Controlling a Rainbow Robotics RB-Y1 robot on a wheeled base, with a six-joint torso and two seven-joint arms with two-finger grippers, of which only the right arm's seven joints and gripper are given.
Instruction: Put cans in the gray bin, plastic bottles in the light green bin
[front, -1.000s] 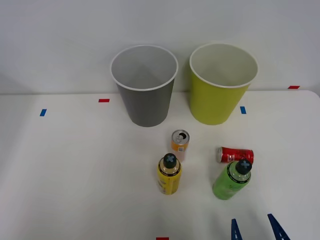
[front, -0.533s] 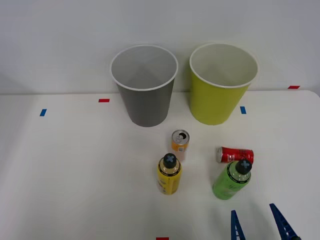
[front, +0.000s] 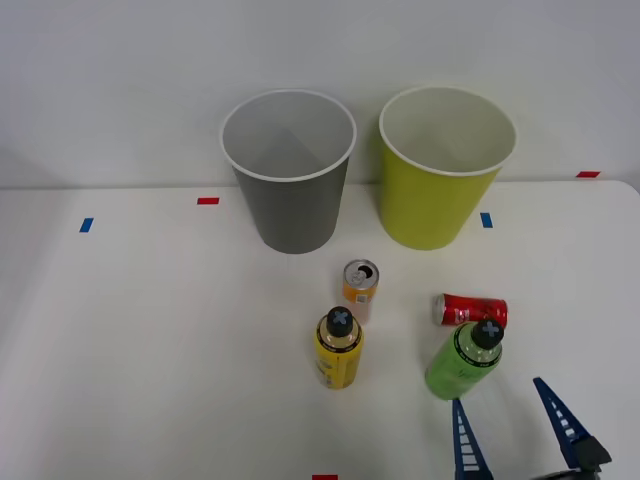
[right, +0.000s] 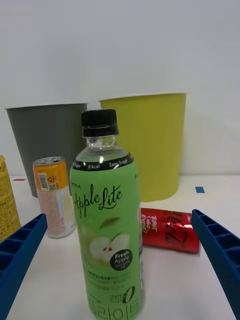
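The right gripper (front: 505, 425), fingers spread wide, is sitting at the worktop's near edge, facing the upright green bottle (front: 462, 360) standing just ahead, centred between its fingers.

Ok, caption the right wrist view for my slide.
Open right gripper lined up on the upright green bottle, red can lying behind it, before gray bin and light green bin.

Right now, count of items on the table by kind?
Cans: 2, an orange can standing and a red can lying on its side.
Bottles: 2, a yellow bottle and a green bottle, both upright.
Bins: 2, a gray bin and a light green bin.
Total: 6.
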